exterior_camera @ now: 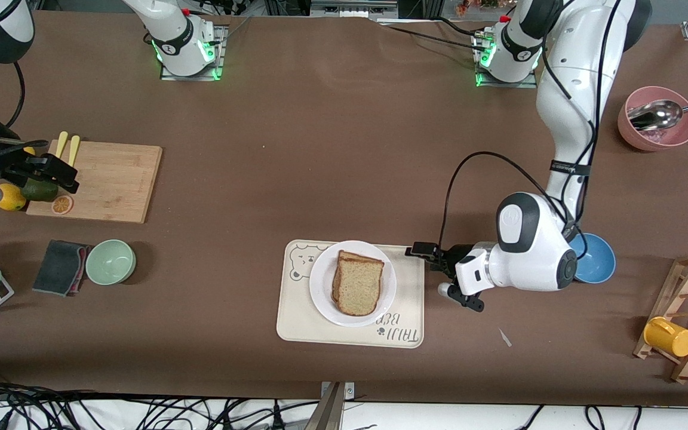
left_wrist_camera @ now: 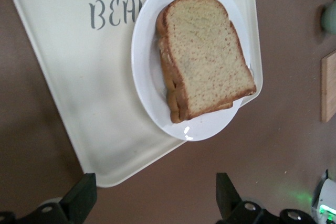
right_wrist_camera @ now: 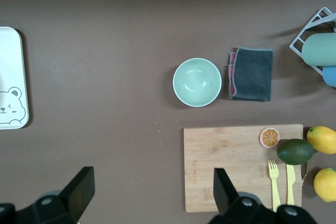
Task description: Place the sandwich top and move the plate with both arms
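The sandwich top (exterior_camera: 360,285) lies on a lower slice on the round white plate (exterior_camera: 322,280), which sits on the cream bear tray (exterior_camera: 296,316). No egg shows. My left gripper (exterior_camera: 443,273) is open and empty, low over the table just off the tray's edge toward the left arm's end. In the left wrist view its fingers (left_wrist_camera: 80,199) straddle the tray's corner, with the plate (left_wrist_camera: 149,77) and the bread (left_wrist_camera: 205,56) ahead. My right gripper (exterior_camera: 60,174) is open and empty above the wooden cutting board (exterior_camera: 111,179); its wrist view shows the gripper (right_wrist_camera: 149,198) wide apart.
A green bowl (exterior_camera: 110,261) and a grey cloth (exterior_camera: 60,267) lie near the board. A lime (right_wrist_camera: 295,151), lemons and yellow cutlery sit at the board's end. A blue bowl (exterior_camera: 595,258), a pink bowl with a spoon (exterior_camera: 657,119) and a rack with a yellow mug (exterior_camera: 669,336) are at the left arm's end.
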Motion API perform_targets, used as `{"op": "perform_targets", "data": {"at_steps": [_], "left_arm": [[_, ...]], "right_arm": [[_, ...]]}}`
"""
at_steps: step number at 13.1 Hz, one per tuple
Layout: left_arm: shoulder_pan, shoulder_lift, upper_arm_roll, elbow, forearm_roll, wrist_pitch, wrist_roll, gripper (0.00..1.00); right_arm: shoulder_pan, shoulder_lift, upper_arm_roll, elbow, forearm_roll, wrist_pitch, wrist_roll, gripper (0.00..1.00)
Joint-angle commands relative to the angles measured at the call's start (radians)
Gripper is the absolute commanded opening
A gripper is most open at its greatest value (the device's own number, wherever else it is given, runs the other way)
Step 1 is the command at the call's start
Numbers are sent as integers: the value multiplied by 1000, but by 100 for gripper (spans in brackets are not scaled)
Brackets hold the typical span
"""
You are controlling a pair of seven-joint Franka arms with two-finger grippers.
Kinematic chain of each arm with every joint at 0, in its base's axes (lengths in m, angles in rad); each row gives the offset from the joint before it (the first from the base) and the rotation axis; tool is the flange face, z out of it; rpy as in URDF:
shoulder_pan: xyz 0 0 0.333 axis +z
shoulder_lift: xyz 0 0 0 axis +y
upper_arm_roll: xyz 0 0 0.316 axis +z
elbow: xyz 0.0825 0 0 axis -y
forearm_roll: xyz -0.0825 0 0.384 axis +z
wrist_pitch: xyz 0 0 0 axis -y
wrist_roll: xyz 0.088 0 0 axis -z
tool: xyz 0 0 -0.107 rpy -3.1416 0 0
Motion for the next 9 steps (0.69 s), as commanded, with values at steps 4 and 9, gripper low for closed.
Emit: {"op": "perform_targets", "data": {"at_steps": [4,9], "left_arm": [[3,-170,25,-15,368,-136,-101,100],[0,-334,28,-15,603,-300,-181,100]], "right_arm": [[-3,-1,3,-3,9,23,-13,100],[-3,11,1,2,-4,129,-4,100]]}}
